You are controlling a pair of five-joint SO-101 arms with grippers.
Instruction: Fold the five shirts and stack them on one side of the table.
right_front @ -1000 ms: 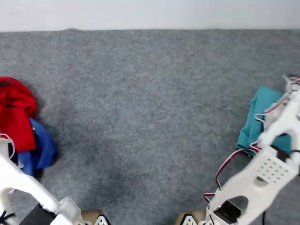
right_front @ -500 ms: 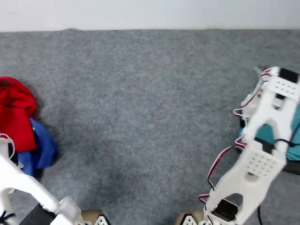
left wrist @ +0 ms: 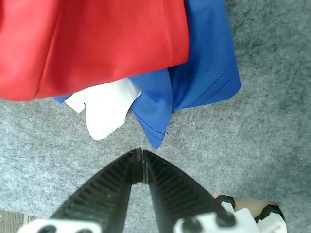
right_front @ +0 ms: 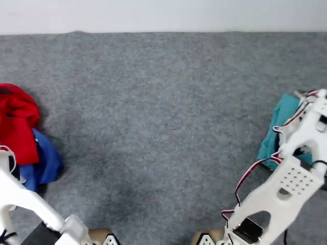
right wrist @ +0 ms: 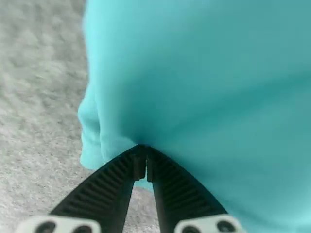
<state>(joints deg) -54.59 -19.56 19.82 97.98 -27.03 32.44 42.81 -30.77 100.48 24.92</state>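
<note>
Viewing both wrists, we find the right hand (right wrist: 141,164) closed, tips at the edge of the folded teal shirt (right wrist: 204,87) on the bench's (right_front: 163,102) right side, and the left hand (left wrist: 141,166) closed and empty, the blue shirt (left wrist: 206,63) lying just ahead beneath the red shirt (left wrist: 87,43).

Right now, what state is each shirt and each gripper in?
red shirt: unfolded, crumpled, lying on the blue shirt.
blue shirt: unfolded, bunched under the red shirt.
white cloth: mostly hidden, a corner pokes out from under the blue shirt.
teal shirt: looks folded, lying flat.
left gripper: shut, empty, over bare carpet beside the blue shirt.
right gripper: shut, tips at the teal shirt's edge; any pinch unclear.
</note>
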